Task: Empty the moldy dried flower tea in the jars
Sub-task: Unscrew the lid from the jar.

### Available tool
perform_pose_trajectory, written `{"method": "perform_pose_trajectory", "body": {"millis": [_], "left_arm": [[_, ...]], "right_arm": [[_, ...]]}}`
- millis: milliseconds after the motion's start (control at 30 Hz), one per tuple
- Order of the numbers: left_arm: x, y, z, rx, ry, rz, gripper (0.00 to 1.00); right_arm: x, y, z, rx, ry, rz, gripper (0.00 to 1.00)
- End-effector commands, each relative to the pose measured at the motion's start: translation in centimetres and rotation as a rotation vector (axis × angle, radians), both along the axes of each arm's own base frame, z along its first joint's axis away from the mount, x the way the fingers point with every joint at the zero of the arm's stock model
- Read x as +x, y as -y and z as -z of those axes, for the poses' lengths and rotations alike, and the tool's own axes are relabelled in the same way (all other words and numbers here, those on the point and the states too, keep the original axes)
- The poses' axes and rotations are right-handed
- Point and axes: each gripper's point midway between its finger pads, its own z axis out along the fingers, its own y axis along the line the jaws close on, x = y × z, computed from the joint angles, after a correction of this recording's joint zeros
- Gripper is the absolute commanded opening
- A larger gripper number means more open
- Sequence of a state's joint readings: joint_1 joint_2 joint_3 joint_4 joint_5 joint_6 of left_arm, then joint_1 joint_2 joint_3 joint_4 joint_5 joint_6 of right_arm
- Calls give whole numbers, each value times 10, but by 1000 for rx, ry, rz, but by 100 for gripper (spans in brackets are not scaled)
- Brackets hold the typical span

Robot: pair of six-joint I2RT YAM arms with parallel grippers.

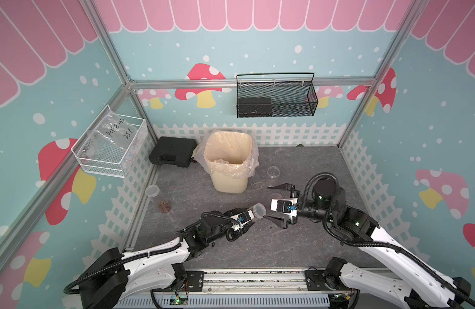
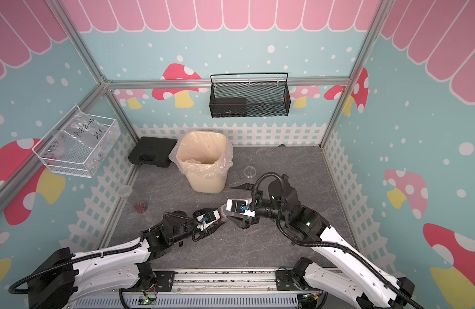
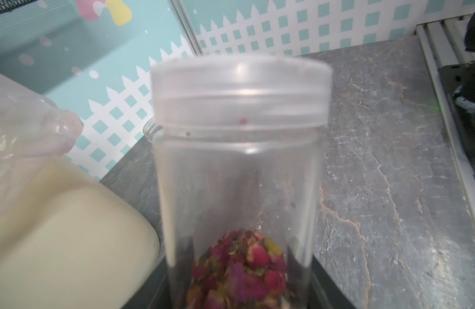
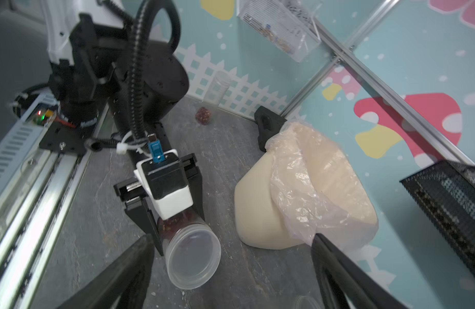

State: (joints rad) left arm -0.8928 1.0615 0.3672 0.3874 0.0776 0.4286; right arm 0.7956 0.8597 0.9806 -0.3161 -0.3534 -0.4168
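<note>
Nearest you, taking 6 o'clock as the robot's base in a top view, the left gripper (image 1: pixel 249 217) is clamped around the lower body of the held jar (image 1: pixel 258 210). It carries the jar well above the table (image 1: pixel 231 240), tipped over so that the lid (image 4: pixel 193 258) points toward 3 o'clock. That tilt looks deliberate: it presents the cap squarely to the other arm while the dried flower tea (image 3: pixel 239 267) sits packed at the base end, between the fingers and away from the mouth. At 3 o'clock of the cap, the right gripper (image 1: pixel 266 202) faces it with jaws spread wide and nothing between them. It is close but not touching, seemingly lined up to close on the cap and twist it off. The lid is on, so nothing can be poured from this jar yet. Farther out at 9 o'clock, against the left wall, a second jar (image 1: pixel 156 196) stands capped with its own reddish clump (image 1: pixel 164 206) at the bottom, so you should count it as waiting. At about 1 o'clock a loose lid (image 1: pixel 273 171) lies flat on the table, parked clear of the arms. At 12 o'clock the lined waste bin (image 1: pixel 228 184) stands upright and open, within a short swing of the held jar, which is why the uncapping happens here. Beyond it at 11 o'clock rests a black case (image 1: pixel 172 152).
</note>
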Motion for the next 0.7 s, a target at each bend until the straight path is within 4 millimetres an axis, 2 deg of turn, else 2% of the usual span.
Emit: {"method": "perform_pose_trajectory", "body": {"millis": [0,133,300,500,667], "left_arm": [[10,0,-13,6,48,-45,4],[13,-2,-15,31,62,-56,4],[14,0,-18,31,68,-56,4],[14,4,-18,34,69,-48,4],[13,4,-18,35,71,-43,3]], "right_arm": [[22,7,-17,234,-291,209,90],[33,9,8,239,-568,353,93],[31,-5,38,184,-800,377,94],[31,-20,73,93,-945,389,87],[32,-28,84,61,-982,377,77]]}}
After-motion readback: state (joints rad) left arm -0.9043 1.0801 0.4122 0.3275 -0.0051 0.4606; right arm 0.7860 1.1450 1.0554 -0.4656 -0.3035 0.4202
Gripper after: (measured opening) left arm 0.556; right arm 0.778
